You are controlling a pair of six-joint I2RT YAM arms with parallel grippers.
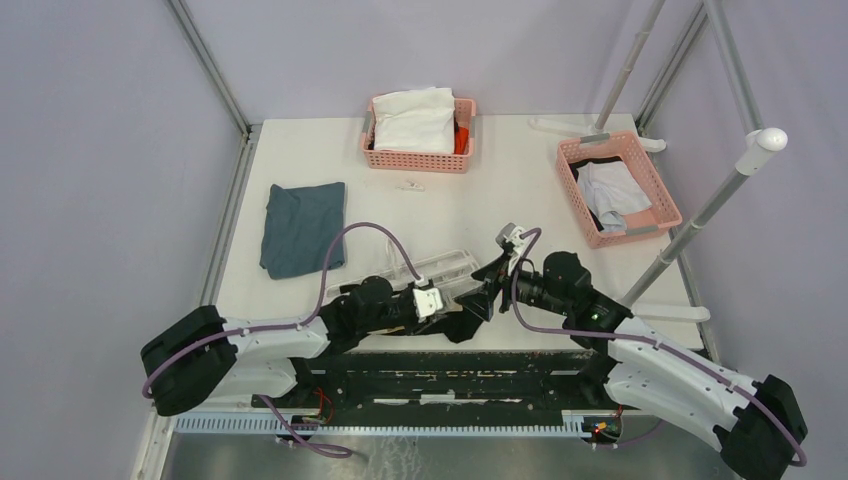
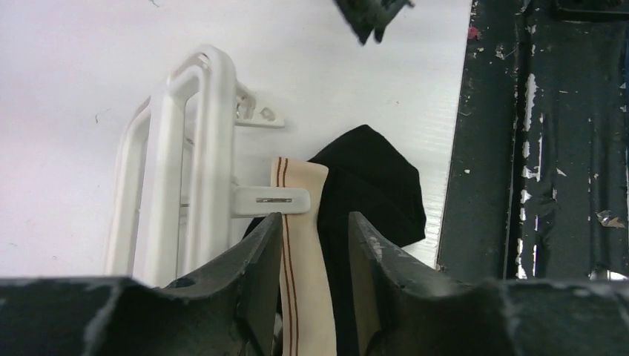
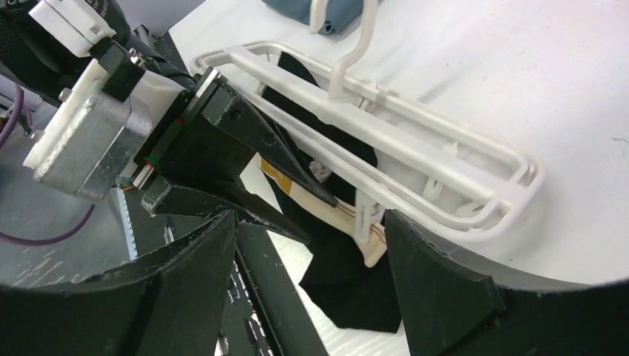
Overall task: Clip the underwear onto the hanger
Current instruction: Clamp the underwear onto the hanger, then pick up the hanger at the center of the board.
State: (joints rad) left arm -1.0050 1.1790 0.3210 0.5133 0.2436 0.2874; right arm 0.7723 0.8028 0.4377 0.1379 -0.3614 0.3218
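Close by the left end of the hanger [image 1: 440, 268], which lies flat on the table [image 1: 500, 200], we see a folded blue-grey cloth [image 1: 303, 228]. At the hanger's near side we have the left tool [image 2: 315, 216] with its jaws parted and released. The beige waistband [image 2: 297, 194] of the underwear [image 2: 371, 178] runs loosely through the gap, close against one finger [image 2: 263, 252].

The underwear lies bunched against the hanger's near rails. Its black fabric reaches from under them to the table's near edge. One of the hanger's white clips [image 2: 271, 199] lies across the waistband's edge, though we cannot tell if it bites.

Just right of that spot, at the hanger's right end, the right tool [image 3: 310, 219] stands spread wide and holds nothing. It faces the left tool and the waistband.

Beyond the hanger stands a pink basket [image 1: 415, 160] with a white garment [image 1: 415, 120] in it. Well to the hanger's right is a second pink basket [image 1: 632, 232].
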